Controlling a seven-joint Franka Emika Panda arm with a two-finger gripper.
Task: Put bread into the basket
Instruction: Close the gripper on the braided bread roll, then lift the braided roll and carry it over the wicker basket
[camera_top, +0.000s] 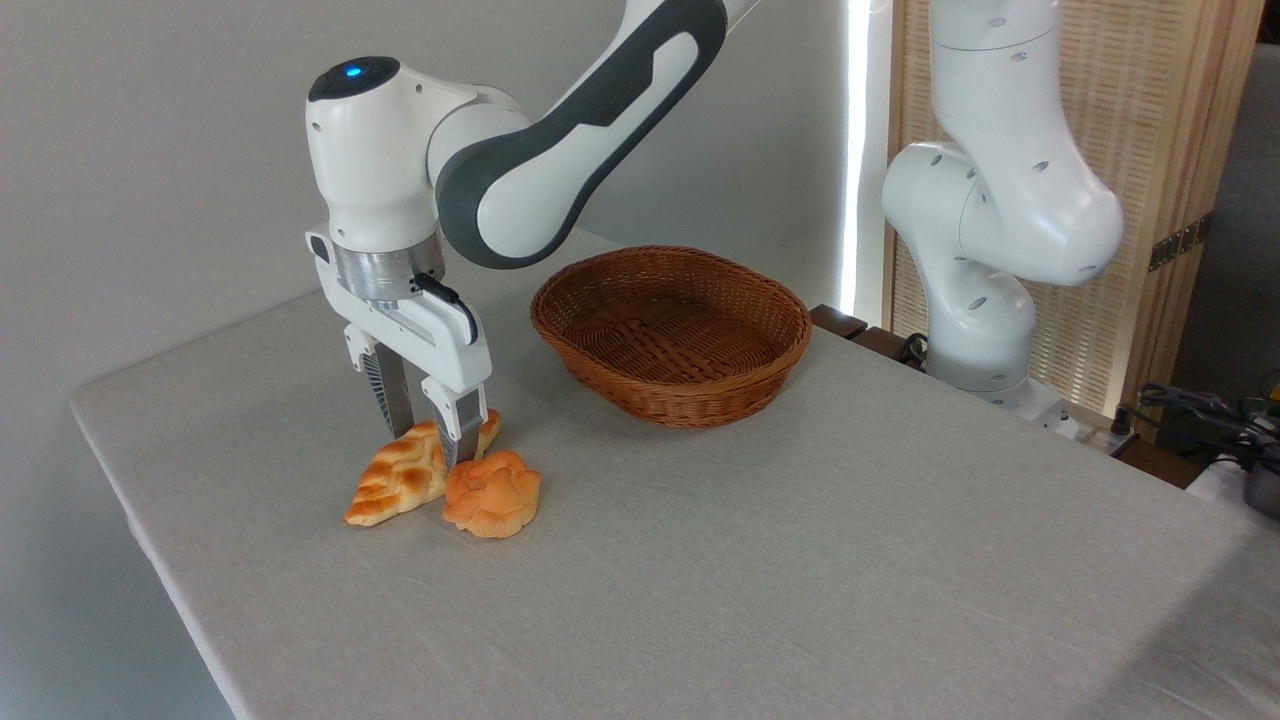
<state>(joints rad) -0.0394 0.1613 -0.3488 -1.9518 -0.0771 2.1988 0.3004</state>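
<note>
Robot arm reaches down over a braided loaf at the near left of the table, the basket waiting empty behind.

The gripper (428, 440) straddles the bread (400, 478), one finger at each side of the loaf's middle; the fingers are set around the crust, though from this angle it is hard to say whether they grip it or only flank it. The loaf lies on the tablecloth (750, 580), touching a small round orange bun (493, 492) on its right. The wicker basket (672, 335) sits well apart, farther back and right. The risk is plain: the right finger comes down just beside the bun and may nudge or drag it, and a hold off the loaf's centre could let one tapered end droop and slip out during the lift.
</note>
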